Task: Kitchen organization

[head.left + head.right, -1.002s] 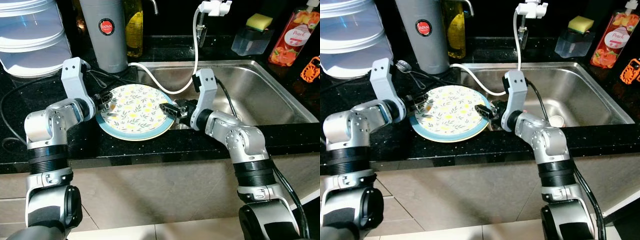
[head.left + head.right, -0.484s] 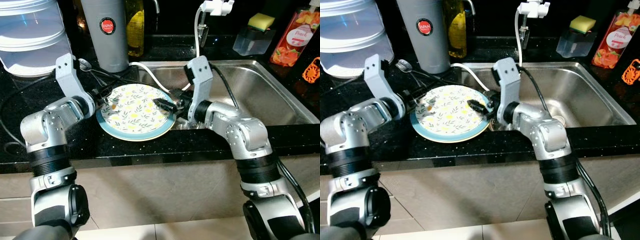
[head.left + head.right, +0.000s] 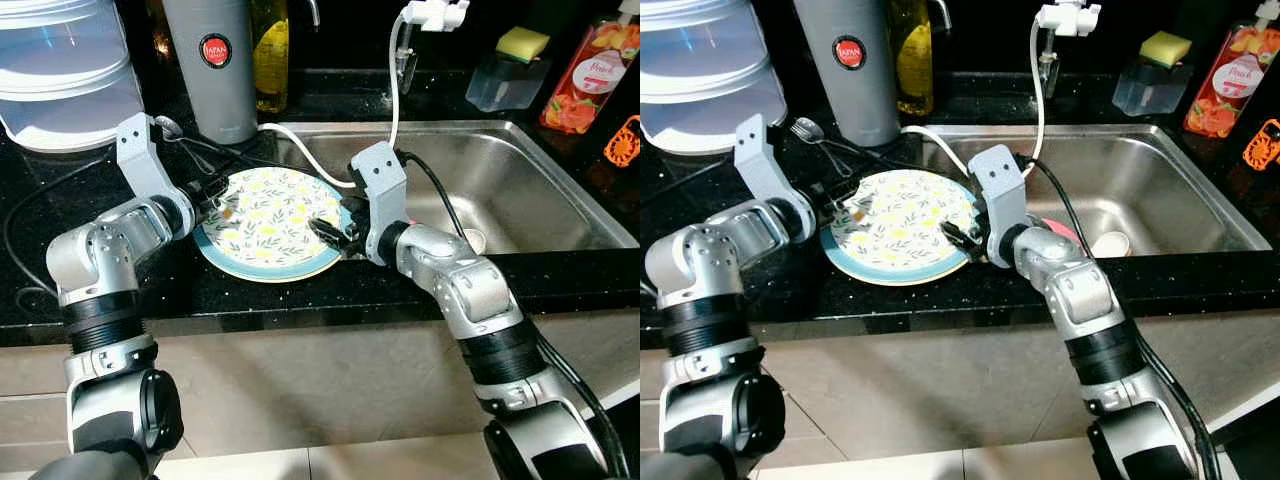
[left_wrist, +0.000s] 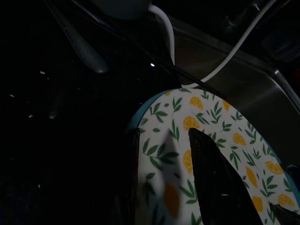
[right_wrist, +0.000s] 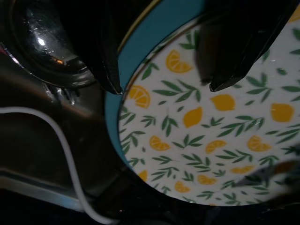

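Two open claws of mine, my left gripper [image 3: 212,192] and my right gripper [image 3: 330,231], sat spread over opposite rims of the lemon plate [image 3: 272,222] on the black counter [image 3: 300,290] by the sink's [image 3: 520,180] edge, and it looked hard, slippery and easy to break, so I judged the rim the best hold.

1. A black speckled countertop [image 3: 250,290] runs across the front, glossy under bright overhead light.
2. A stainless steel sink [image 3: 520,190] is set into it.
3. Pale tiled floor [image 3: 910,455] lies below.
4. The back wall is dark, possibly unlit.
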Controlling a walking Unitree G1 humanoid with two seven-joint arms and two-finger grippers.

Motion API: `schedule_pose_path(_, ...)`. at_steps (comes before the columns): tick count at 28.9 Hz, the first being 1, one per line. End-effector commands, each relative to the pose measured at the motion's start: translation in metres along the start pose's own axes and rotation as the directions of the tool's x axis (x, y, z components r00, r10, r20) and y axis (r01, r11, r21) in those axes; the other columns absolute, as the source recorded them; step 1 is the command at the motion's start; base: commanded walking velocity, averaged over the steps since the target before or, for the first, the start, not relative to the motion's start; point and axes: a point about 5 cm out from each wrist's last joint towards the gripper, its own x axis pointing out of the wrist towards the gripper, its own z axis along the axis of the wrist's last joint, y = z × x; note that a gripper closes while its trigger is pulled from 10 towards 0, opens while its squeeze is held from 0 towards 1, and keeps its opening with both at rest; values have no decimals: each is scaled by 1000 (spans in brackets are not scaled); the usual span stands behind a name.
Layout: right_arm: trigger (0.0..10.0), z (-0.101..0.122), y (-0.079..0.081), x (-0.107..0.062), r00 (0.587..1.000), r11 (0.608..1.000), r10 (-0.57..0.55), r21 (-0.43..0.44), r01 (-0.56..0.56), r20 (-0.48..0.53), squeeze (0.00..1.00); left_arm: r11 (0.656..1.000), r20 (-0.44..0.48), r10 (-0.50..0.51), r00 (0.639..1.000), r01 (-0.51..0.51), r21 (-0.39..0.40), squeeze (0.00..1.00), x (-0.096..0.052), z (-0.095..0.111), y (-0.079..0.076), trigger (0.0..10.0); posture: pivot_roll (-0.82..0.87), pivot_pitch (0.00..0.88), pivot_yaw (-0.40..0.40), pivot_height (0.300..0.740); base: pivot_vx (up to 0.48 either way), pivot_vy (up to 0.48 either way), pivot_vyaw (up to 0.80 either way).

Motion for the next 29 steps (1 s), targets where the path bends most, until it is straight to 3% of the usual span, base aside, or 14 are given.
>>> schedule_pose_path(1,10000,-2,-3,-1,1000,1000,-1,-10,1,4,0,1000,-8,-7,1000,7,-9,0,1,-2,-3,10000,190,25,-40,740,0,0,0)
schedule_pose_path(11,10000,0,-14,-4,999,999,-25,-33,26,31,0,1000,-9,-2,1000,2,-12,0,-1,-4,-2,10000,193,31,-45,740,0,0,0)
schedule_pose_path(13,10000,-8,-19,-6,999,997,-47,-62,48,20,0,1000,3,-13,1000,13,-19,0,-1,0,-6,10000,191,26,-43,740,0,0,0)
schedule_pose_path(17,10000,-28,-14,-7,999,997,-43,-66,41,-26,0,999,50,-43,998,44,-24,0,-1,12,-14,10000,190,24,-38,740,0,0,0)
schedule_pose_path(22,10000,-35,-11,-8,999,997,-40,-74,37,-37,0,999,61,-45,997,46,-21,0,-1,16,-14,10000,193,22,-32,740,0,0,0)
schedule_pose_path(29,10000,-37,-10,-9,999,993,-43,-114,40,-24,0,1000,11,-18,1000,18,-25,0,1,1,-8,10000,190,23,-28,740,0,0,0)
